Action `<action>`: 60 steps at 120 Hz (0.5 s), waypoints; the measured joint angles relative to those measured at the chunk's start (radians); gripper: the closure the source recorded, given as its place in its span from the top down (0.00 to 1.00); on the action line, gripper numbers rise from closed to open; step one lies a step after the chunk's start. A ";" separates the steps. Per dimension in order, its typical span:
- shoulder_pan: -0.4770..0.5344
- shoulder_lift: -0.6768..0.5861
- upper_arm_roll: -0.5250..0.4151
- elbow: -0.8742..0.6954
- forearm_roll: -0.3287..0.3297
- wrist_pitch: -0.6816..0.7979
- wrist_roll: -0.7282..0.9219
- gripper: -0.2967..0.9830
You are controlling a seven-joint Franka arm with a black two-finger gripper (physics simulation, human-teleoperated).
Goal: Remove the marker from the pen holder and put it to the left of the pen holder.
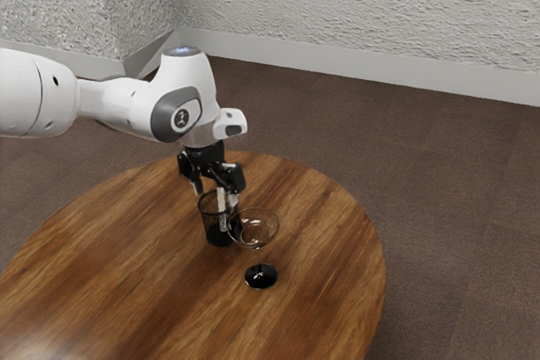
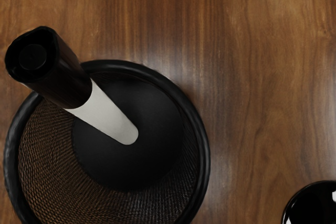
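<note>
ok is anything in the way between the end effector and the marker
Nothing visible is: the open end effector hovers over the pen holder, and the marker pokes up out of it. The stemmed glass stands beside the holder, not in between.

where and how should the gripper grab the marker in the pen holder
Best by its black upper end, coming down from above with the fingers on opposite sides of it. The marker leans, and that end stands clear above the rim of the pen holder, while its white part runs down inside, where the mesh wall would likely crowd a grip.
</note>
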 joint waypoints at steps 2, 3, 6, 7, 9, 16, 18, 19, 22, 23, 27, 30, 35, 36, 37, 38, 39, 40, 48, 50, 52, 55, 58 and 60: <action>0.000 0.000 0.001 0.000 0.011 0.012 -0.003 0.77; 0.000 0.000 0.002 0.000 0.018 0.018 -0.005 0.77; 0.000 0.001 0.005 -0.001 0.038 0.034 -0.009 0.77; 0.001 0.001 0.006 0.000 0.044 0.039 -0.011 0.77; 0.001 0.002 0.008 0.001 0.054 0.049 -0.014 0.77; 0.002 0.006 0.010 0.002 0.081 0.083 -0.023 0.77; 0.002 0.010 0.011 0.003 0.087 0.092 -0.026 0.77; 0.002 0.011 0.011 0.003 0.089 0.096 -0.027 0.77; 0.002 0.020 0.014 0.005 0.095 0.110 -0.030 0.77; 0.002 0.023 0.016 0.005 0.096 0.115 -0.032 0.77; 0.003 0.046 0.020 0.020 0.097 0.132 -0.036 0.77; 0.003 0.067 0.021 0.037 0.094 0.143 -0.039 0.77; 0.003 0.094 0.023 0.060 0.088 0.159 -0.044 0.77; 0.003 0.098 0.023 0.063 0.087 0.162 -0.045 0.77; 0.003 0.102 0.024 0.066 0.085 0.165 -0.046 0.77; 0.003 0.105 0.024 0.070 0.083 0.167 -0.047 0.77; 0.004 0.109 0.025 0.073 0.080 0.170 -0.047 0.77; 0.004 0.111 0.025 0.075 0.078 0.172 -0.048 0.77; 0.004 0.123 0.034 0.086 0.058 0.186 -0.055 0.77; 0.004 0.125 0.036 0.087 0.054 0.189 -0.056 0.77; 0.004 0.126 0.037 0.088 0.051 0.191 -0.058 0.77; 0.004 0.127 0.038 0.089 0.046 0.195 -0.060 0.77; 0.004 0.127 0.038 0.090 0.043 0.197 -0.062 0.76; 0.004 0.127 0.039 0.090 0.041 0.199 -0.063 0.76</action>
